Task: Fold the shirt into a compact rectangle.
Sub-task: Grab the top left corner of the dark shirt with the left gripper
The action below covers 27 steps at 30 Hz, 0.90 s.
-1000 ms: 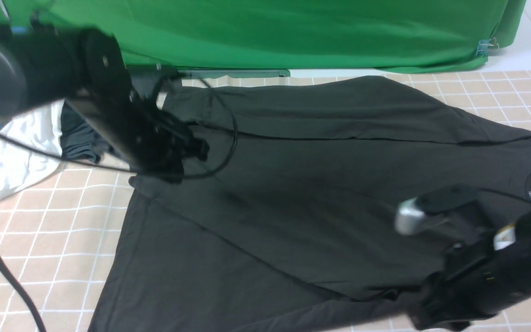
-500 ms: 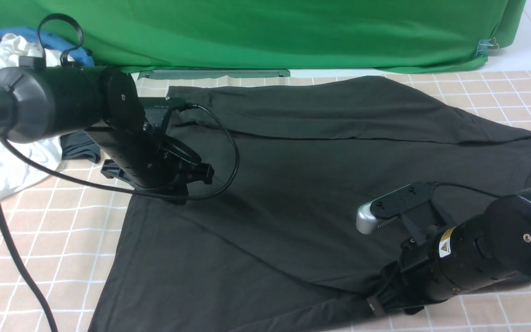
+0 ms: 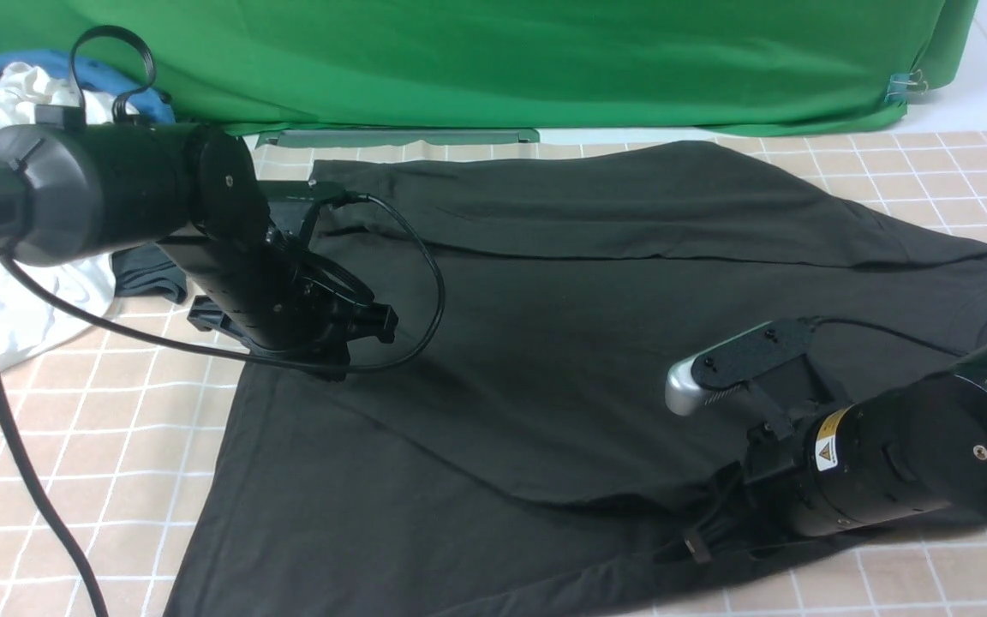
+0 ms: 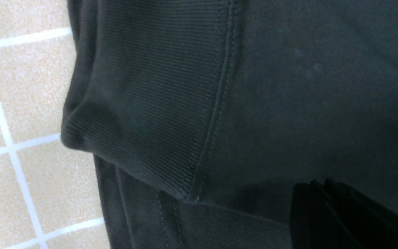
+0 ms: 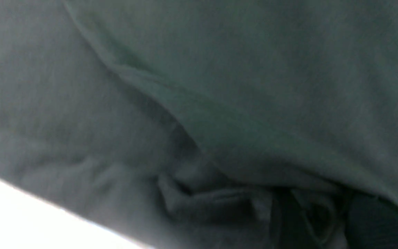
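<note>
the right gripper (image 3: 703,538) has been shifted slightly at the near edge of the shirt (image 3: 562,326); it is partly open. the left gripper (image 3: 348,334) is pressed together at the left edge.

A checked cloth (image 3: 99,446) of peach squares and white lines covers the table. A green sheet (image 3: 545,60) hangs across the back, a clip (image 3: 905,84) at its right corner. Far left lies a heap of clothes: a white garment (image 3: 48,304), a blue one (image 3: 39,62) behind it, a dark one (image 3: 146,278) beside it.
</note>
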### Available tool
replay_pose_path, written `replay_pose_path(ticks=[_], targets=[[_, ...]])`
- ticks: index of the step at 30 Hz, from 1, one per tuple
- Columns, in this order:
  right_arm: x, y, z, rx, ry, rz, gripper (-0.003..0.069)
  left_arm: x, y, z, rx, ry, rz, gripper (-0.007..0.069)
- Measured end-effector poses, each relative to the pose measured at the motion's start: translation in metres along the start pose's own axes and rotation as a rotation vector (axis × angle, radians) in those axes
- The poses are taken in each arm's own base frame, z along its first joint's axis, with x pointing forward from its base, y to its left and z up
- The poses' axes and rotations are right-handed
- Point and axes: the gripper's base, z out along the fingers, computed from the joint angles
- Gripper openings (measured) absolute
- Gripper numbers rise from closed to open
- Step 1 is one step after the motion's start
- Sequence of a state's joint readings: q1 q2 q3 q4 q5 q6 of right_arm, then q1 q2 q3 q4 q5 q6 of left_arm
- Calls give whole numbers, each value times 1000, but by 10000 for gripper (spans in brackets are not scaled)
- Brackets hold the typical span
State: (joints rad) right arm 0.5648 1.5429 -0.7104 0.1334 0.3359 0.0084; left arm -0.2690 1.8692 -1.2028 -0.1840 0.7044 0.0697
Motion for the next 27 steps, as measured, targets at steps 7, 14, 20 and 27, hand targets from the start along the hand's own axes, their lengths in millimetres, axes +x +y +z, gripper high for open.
replay_pose_path(ticks=[7,14,20,27], targets=[[-5,0,0,0,-53,10,363,0,0,0,0,0,4,19],[1,-1,9,6,9,22,351,0,0,0,0,1,4,19],[4,-1,19,11,49,26,106,1,0,0,1,15,12,19],[13,4,-4,-1,142,61,70,2,0,0,2,25,18,19]])
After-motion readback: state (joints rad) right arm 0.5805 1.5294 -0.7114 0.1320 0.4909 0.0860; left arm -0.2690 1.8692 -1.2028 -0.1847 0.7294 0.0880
